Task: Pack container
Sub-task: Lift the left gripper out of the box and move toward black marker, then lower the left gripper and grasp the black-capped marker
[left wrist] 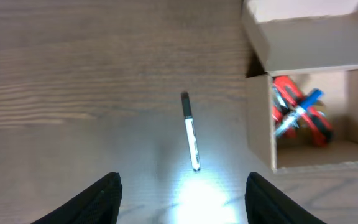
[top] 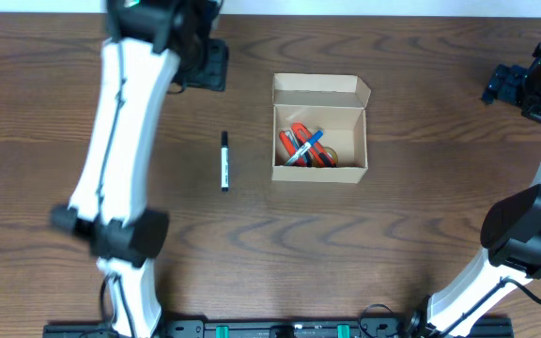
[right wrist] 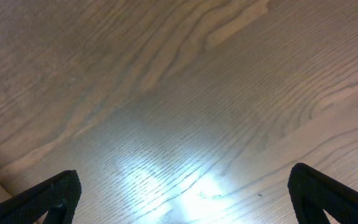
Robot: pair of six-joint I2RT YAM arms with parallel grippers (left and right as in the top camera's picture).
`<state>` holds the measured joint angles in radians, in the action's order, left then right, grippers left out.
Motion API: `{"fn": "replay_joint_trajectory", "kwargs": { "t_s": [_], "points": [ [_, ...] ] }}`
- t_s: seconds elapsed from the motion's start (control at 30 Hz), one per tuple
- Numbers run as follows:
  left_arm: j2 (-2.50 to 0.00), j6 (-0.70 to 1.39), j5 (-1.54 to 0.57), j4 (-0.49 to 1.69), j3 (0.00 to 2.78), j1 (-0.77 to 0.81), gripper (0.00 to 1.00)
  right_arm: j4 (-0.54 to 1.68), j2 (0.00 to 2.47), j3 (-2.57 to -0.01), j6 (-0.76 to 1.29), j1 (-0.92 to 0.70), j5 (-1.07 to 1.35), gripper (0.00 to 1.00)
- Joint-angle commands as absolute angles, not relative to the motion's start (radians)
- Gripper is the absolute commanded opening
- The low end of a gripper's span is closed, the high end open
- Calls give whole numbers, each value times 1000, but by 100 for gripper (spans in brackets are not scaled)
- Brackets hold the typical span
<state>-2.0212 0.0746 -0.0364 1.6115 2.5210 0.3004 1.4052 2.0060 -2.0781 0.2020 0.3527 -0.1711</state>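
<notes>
**A:** Where's the container (top: 319, 173)?

**B:** Overhead view, just right of ctr, sitting on the worktop (top: 421, 235). Tan cardboard, lid flap folded back toward the top of the frame, so it's open.

**A:** Anything inside?

**B:** Red-handled tools (top: 294, 143) w/ a blue pen-like thing (top: 312, 141) lying across them, bunched toward the left half (there's a small roundish bit beside them, can't tell what).

**A:** And outside it?

**B:** One marker (top: 224, 161), black and white, flat on the wood. It's left of the container and apart from it, long axis running up-down in the frame.

**A:** L hand (left wrist: 183, 186)?

**B:** Released, part open w/ nothing btw the tips. In the left wrist view the tips sit at the bottom edge. The marker lies mid-frame just above the gap, untouched, and the container's side wall and contents show at the right.

**A:** R hand (right wrist: 182, 186)?

**B:** Also released and empty. Its tips are in the lower corners of the right wrist view, w/ only bare wood grain under them. Overhead it's at the upper right, well apart from the container.
</notes>
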Motion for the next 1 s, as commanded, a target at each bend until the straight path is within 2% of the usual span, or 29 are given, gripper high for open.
{"fn": "replay_joint_trajectory", "kwargs": {
  "t_s": [0.0,0.17,0.37,0.63,0.97],
  "points": [
    [-1897,76,4,1682,2420,332,63,1406,1999,-2074,216,353,-171,99],
    [-1756,96,72,1616,2197,390,62,1406,1999,-2074,216,353,-171,99],
    [-1612,113,78,1314,1811,388,62,1406,1999,-2074,216,353,-171,99],
    [-1644,141,-26,1010,1454,311,62,1406,1999,-2074,216,353,-171,99],
    [-1784,298,8,878,1394,266,58,1406,1998,-2074,216,353,-171,99]
  ]
}}
